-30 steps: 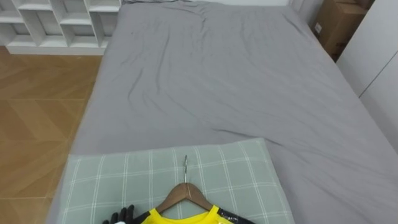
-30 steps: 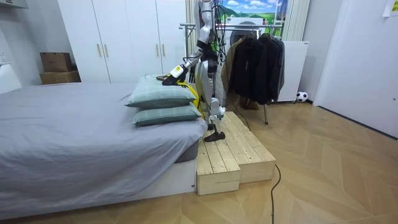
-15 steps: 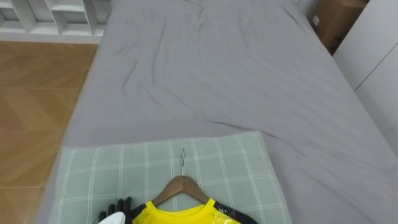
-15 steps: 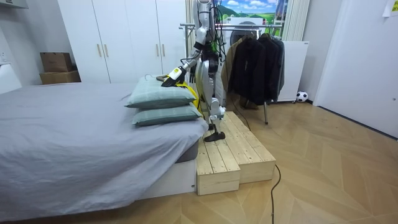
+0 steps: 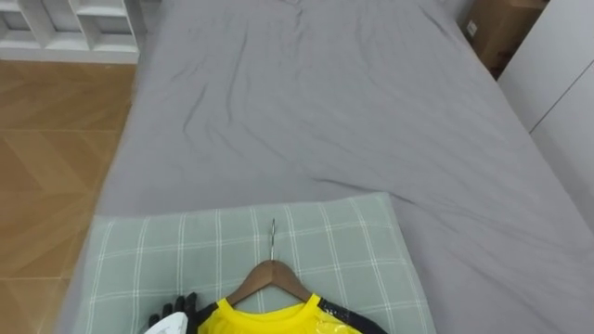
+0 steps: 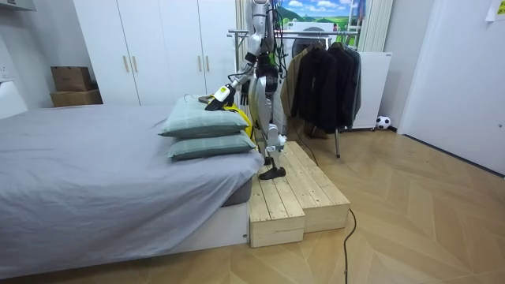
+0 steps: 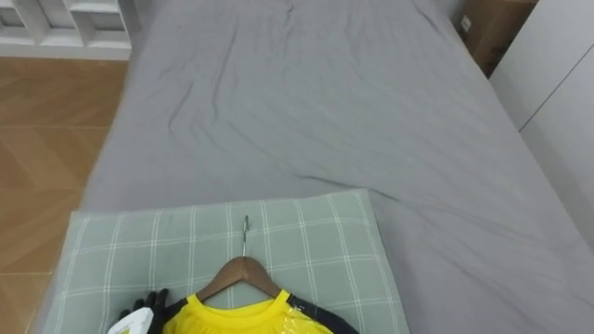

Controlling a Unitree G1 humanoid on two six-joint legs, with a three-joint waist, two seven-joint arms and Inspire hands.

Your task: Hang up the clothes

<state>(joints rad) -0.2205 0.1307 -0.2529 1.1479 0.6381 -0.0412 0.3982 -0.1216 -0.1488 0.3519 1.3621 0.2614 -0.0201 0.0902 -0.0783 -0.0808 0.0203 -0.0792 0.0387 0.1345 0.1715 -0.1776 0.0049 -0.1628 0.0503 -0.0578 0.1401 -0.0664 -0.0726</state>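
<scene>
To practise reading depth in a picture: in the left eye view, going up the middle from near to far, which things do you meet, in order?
In order: yellow shirt → wooden hanger → the hanger's metal hook → grey bed sheet. The checked pillow lies under the first three, so it is left out.

yellow shirt (image 5: 269, 321) runs off frame at 6 o'clock, covering the hanger's (image 5: 272, 277) shoulders. left hand (image 5: 176, 307), 7 o'clock, mostly cropped.

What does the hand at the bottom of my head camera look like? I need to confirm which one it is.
It is the left hand: black, with a white piece at its back. In the room view its arm is slim, grey metal with dark sections.
</scene>
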